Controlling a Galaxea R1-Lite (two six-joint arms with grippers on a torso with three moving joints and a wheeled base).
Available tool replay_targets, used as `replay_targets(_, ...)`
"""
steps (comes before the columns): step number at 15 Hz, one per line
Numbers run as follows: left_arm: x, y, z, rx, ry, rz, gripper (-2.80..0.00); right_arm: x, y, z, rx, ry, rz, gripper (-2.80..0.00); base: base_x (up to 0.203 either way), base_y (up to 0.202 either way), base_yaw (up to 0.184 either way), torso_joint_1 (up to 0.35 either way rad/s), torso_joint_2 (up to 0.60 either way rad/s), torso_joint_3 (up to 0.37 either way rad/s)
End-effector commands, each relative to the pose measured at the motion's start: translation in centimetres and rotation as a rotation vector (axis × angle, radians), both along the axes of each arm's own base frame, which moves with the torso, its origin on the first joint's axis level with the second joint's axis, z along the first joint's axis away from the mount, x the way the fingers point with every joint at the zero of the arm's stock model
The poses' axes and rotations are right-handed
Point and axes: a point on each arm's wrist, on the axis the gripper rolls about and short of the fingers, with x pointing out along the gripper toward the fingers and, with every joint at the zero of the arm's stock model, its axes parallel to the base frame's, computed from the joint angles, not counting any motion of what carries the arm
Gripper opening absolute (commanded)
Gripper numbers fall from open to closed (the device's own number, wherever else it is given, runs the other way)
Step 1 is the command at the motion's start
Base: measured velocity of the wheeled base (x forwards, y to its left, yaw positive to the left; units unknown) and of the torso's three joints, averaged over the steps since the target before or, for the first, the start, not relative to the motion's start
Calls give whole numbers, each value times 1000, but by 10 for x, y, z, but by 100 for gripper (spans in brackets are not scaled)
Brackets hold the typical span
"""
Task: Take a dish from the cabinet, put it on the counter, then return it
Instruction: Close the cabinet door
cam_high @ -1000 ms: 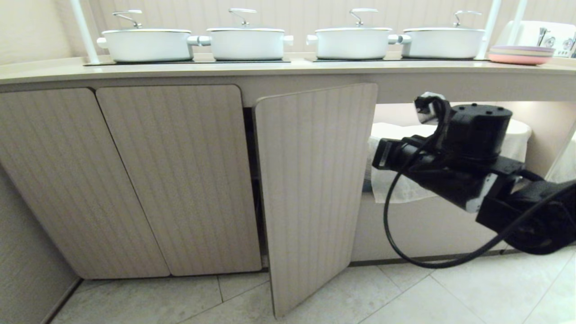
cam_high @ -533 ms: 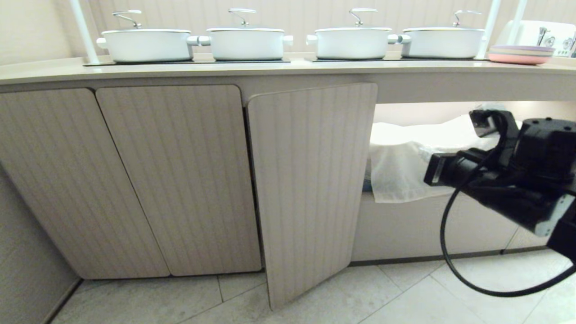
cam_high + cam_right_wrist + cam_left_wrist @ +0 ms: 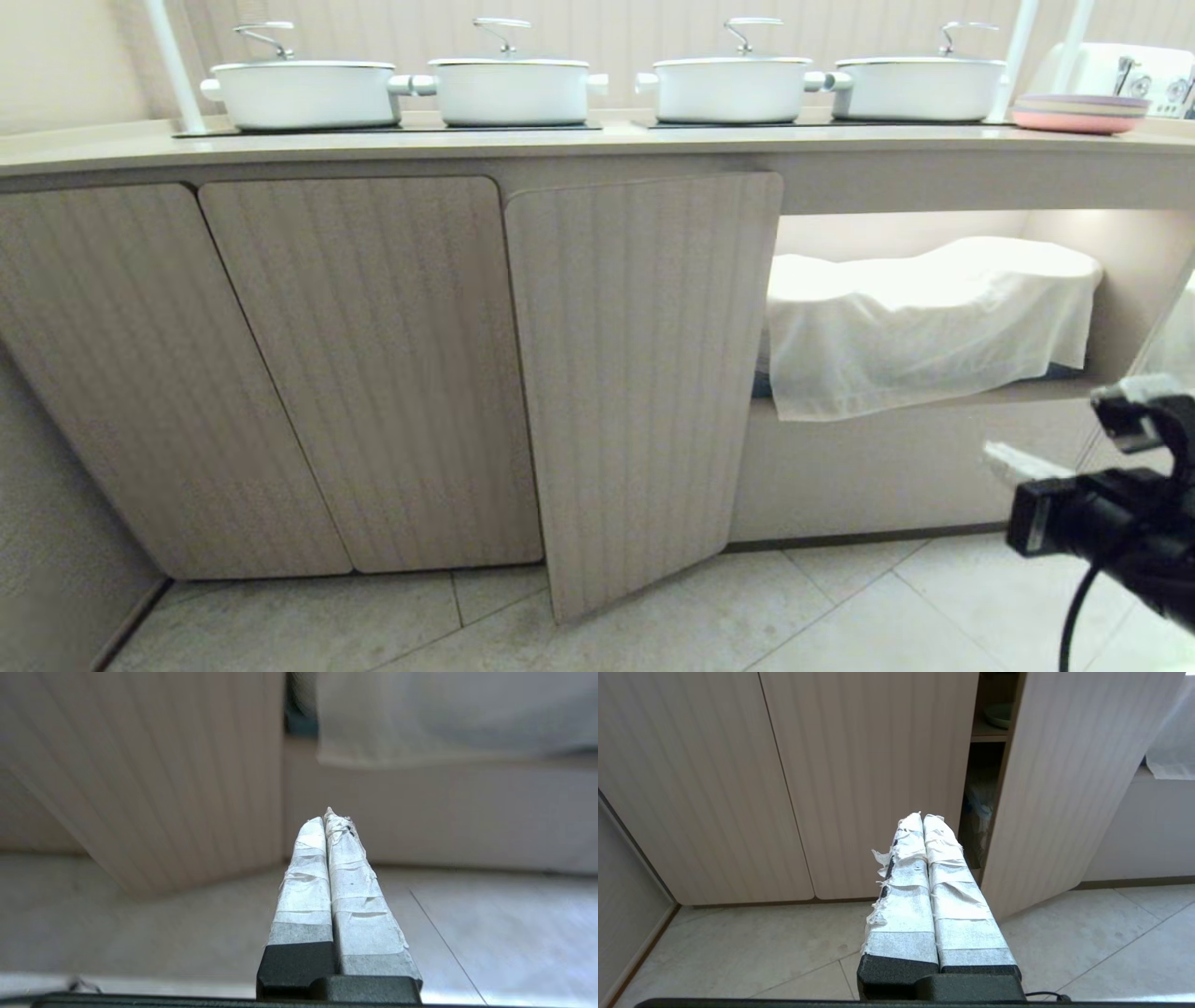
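**Beige cabinet door ajar, dish on inner shelf, both pincers pressed together**

Beige wood-grain cabinet (image 3: 644, 373): the ribbed, round-cornered door stands partly open, its lower corner swung out over the tiled floor (image 3: 840, 616). From the head view the gap at the free edge is too narrow to see inside. Two like doors to its left are flush and closed.

Dish (image 3: 1000, 715): seen only from the left wrist view, through the gap beside the open door. A pale green rim sits on the inner shelf (image 3: 989, 735), in the upper compartment. Most of it is hidden by the door edge and the frame. Lower compartment is dark; something pale and bluish lies there, cannot tell what.

Counter (image 3: 579, 142): four white lidded pots (image 3: 509, 89) in a row on the black hob panels. Stacked pink and purple plates (image 3: 1081, 114) at the far right end. None of the mint-green dish shows on the counter.

Open recess right of the cabinet: white cloth (image 3: 924, 322) draped over a hump, hem hanging over the ledge.

Right gripper (image 3: 329, 819): low at the right edge of the head view, well clear of the door, above the floor. Taped fingers pressed together, nothing between them. It points toward the base panel under the cloth.

Left gripper (image 3: 923, 817): taped fingers also closed tight, empty, aimed at the foot of the cabinet near the door gap, touching nothing
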Motion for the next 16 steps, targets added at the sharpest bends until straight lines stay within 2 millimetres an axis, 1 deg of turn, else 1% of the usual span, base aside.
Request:
replay_targets(1,0,0,0,-1,0,-1,-280,-31,-11,-9,-23,-1,-26,-280,0,0,0,0,0,0)
replay_targets(2,0,0,0,-1,0,0,-280,-43,-16,-13,-46,4,-35,-280,0,0,0,0,0,0)
replay_targets(7,0,0,0,-1,0,1,-280,-76,-28,-19,-91,75,-48,-280,0,0,0,0,0,0)
replay_targets(9,0,0,0,-1,0,-1,-280,-96,-31,-27,-96,140,-75,-280,0,0,0,0,0,0)
replay_targets(10,0,0,0,-1,0,-1,-280,-105,-32,-29,-94,146,-90,-280,0,0,0,0,0,0)
replay_targets(13,0,0,0,-1,0,1,-280,-134,-33,-35,-90,116,-106,-280,0,0,0,0,0,0)
replay_targets(16,0,0,0,-1,0,2,-280,-160,-32,-44,-83,40,-98,-280,0,0,0,0,0,0)
